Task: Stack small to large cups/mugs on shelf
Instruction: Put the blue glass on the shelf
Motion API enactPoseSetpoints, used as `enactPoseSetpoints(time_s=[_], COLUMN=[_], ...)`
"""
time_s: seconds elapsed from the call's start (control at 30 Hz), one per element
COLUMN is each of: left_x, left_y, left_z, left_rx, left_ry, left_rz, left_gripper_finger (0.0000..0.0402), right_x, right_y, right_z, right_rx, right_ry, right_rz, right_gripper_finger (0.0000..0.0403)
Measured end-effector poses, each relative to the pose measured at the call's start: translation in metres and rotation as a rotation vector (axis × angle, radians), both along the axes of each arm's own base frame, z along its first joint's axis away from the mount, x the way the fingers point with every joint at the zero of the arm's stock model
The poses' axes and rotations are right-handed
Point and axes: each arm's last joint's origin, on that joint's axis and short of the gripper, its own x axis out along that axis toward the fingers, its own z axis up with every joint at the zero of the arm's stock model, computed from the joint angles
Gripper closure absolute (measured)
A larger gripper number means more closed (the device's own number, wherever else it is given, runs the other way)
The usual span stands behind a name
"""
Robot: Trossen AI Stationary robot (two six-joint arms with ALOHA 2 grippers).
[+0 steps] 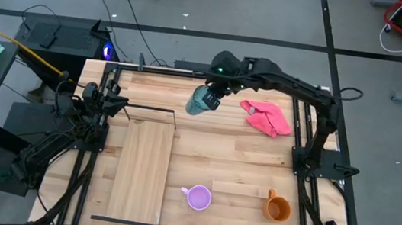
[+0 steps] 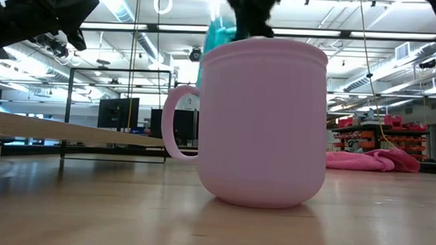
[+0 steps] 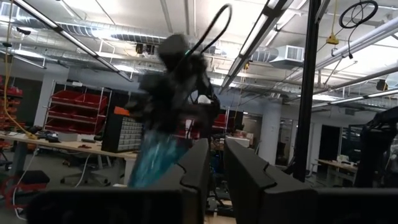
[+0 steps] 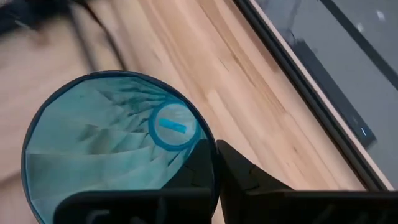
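Right gripper [image 1: 209, 92], pinched shut on the tumbler's [image 1: 200, 102] rim, holds it aloft at table's twelve o'clock, cloth [image 1: 267, 117] at its three, shelf [image 1: 140, 170] at seven, lilac mug [image 1: 198, 197] at six.

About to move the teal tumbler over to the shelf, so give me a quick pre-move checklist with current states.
1. Right gripper shut on the teal tumbler rim: ok.
2. Tumbler lifted off the table: ok, it shows high in the low view.
3. Shelf board bare for a landing spot: ok.
4. Left gripper out of the path: cannot tell; it sits at the shelf's far end, near the route.
5. Lilac mug and orange mug standing apart near the front edge: ok.
6. Pink cloth away from the tumbler: ok.
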Motion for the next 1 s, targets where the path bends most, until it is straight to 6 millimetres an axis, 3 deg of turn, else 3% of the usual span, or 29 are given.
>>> enactPoseSetpoints(time_s=[0.2,0.43,0.67,0.83,1.0], left_x=[0.000,0.000,0.000,0.000,0.000], left_y=[0.000,0.000,0.000,0.000,0.000], left_z=[0.000,0.000,0.000,0.000,0.000], left_rx=[0.000,0.000,0.000,-0.003,-0.001], left_ry=[0.000,0.000,0.000,-0.004,-0.006], left_rz=[0.000,0.000,0.000,0.008,0.009], left_gripper_finger=[0.0340,0.0350,0.0347,0.0345,0.0351], right_x=[-0.008,-0.011,-0.012,-0.006,0.020], right_y=[0.033,0.066,0.096,0.104,0.105], right_z=[0.042,0.059,0.051,0.040,0.010], right_rx=[-0.001,0.016,0.037,0.027,0.013], right_ry=[-0.083,-0.122,-0.054,-0.015,0.079], right_rz=[0.060,0.128,0.182,0.188,0.219], right_gripper_finger=[0.0396,0.0396,0.0396,0.0396,0.0396])
